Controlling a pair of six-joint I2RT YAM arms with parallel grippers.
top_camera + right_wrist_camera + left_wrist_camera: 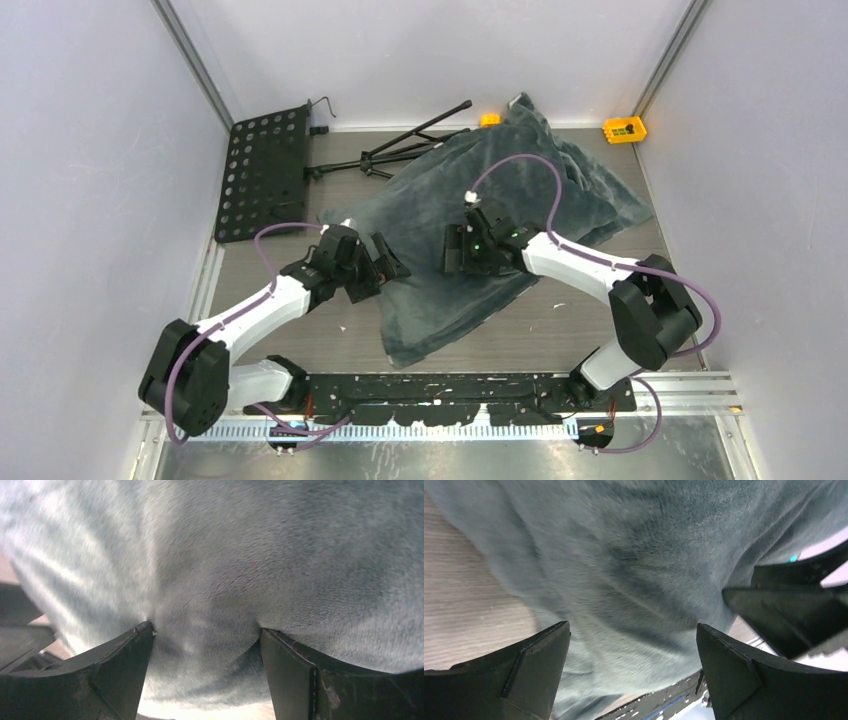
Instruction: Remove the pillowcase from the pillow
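The pillowcase lies rumpled across the middle of the table, and I place everything else from it. The left gripper sits at its left edge, jaws spread as wide as they go; the fingertips seem just short of the fleece, though that wrist view is blurred. The right gripper is down on its middle, jaws apart and pressed into the plush (a soft mound bulges up between the fingers). A black perforated plate lies to its far left, and a yellow block sits just beyond its far right corner.
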